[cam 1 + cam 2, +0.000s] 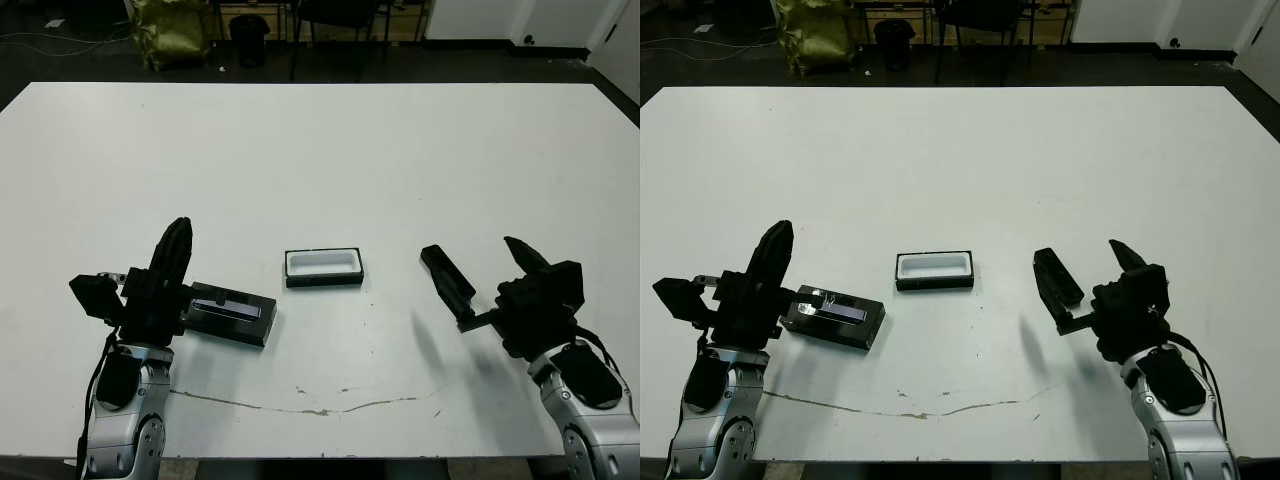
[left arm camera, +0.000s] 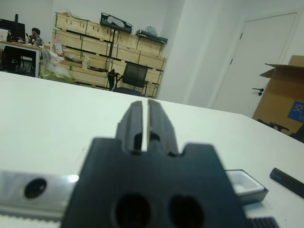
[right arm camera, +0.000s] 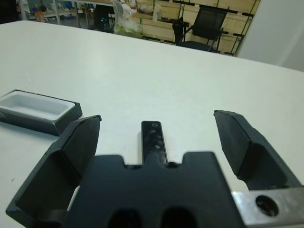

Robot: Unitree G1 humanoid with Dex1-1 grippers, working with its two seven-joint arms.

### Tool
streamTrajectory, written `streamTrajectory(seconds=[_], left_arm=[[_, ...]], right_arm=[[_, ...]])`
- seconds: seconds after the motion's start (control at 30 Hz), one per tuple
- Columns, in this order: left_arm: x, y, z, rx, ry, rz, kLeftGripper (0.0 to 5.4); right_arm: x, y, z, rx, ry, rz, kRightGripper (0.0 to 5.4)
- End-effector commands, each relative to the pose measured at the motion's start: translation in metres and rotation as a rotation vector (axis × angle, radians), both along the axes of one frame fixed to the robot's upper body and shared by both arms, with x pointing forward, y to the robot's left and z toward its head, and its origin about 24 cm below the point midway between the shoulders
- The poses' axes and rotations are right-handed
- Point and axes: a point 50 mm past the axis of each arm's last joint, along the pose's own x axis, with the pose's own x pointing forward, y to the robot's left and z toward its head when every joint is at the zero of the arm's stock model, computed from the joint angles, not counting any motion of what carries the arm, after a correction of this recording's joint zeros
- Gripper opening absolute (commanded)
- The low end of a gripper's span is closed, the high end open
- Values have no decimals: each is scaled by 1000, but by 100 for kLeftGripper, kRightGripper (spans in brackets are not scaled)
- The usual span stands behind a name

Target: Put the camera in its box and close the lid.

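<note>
Camera [image 3: 154,139] is one slim black bar, probably light and rigid, with a glossy lens face that could be slick. It is best pinched across its narrow long sides near the middle, clear of the lenses. It lies flat on the white table [image 1: 320,150], right of the box [image 1: 322,268]. The right gripper [image 1: 471,247] hovers over it with fingers spread wide and empty. The head views show the camera.

By count there is one table and two grippers. One lid [image 1: 232,312] lies at the near left, strip up. It sits just beside the left gripper [image 1: 178,232], whose fingers are pressed together on nothing. One open box sits at the centre with its white lining bare.
</note>
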Motion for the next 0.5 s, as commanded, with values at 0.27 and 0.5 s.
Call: streamTrajectory(seconds=[0.27,0.5], left_arm=[[0,0,-6,19,22,0,0],[-2,-1,-6,7,34,-2,0]], right_arm=[[3,-3,-17,-14,79,-20,390],[5,-5,-23,-14,114,-27,360]])
